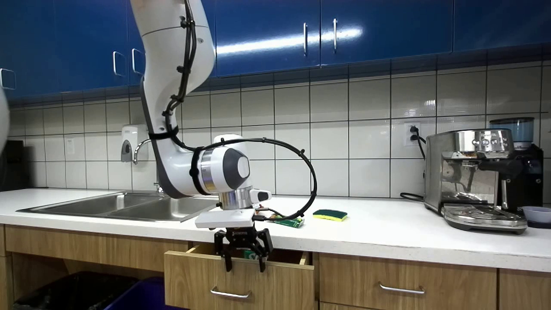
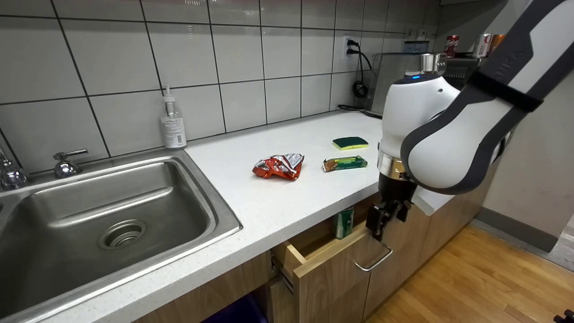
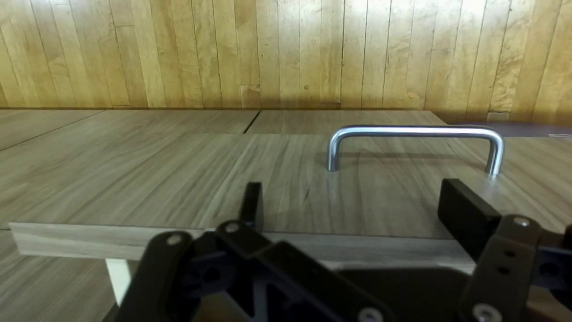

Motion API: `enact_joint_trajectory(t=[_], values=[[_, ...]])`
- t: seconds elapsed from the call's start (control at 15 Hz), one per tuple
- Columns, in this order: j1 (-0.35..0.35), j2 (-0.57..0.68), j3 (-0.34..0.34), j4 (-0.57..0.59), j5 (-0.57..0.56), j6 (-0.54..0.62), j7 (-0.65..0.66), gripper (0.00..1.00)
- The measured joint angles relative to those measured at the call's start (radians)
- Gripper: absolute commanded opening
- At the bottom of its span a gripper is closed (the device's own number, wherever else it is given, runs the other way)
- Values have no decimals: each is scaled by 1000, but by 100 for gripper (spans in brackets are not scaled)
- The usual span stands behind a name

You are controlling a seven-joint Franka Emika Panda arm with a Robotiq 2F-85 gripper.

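My gripper [image 1: 245, 269] points down at the top edge of a pulled-out wooden drawer [image 1: 189, 280], its fingers spread with nothing between them. In the wrist view the drawer's silver handle [image 3: 415, 130] lies beyond the fingertips, apart from them and shifted toward the right finger [image 3: 467, 210]. Whether the fingers touch the drawer front I cannot tell. Inside the drawer stands a green can [image 2: 344, 223], partly hidden by the drawer front. On the white counter lie a green-and-yellow sponge [image 2: 350, 143], a green wrapped bar [image 2: 345, 163] and a crumpled red bag [image 2: 279, 167].
The counter edge [image 1: 366, 251] overhangs the drawer, just behind the gripper. A steel sink [image 2: 197, 184] is set into the counter, with a soap bottle [image 2: 173, 125] behind it. An espresso machine [image 1: 473, 172] stands farther along. Blue cabinets [image 1: 267, 38] hang above.
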Motion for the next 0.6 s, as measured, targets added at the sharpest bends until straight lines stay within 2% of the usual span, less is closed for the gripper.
enact_joint_trajectory(t=[0.6], values=[[-2,41,1,79,0,-47,-2,100]])
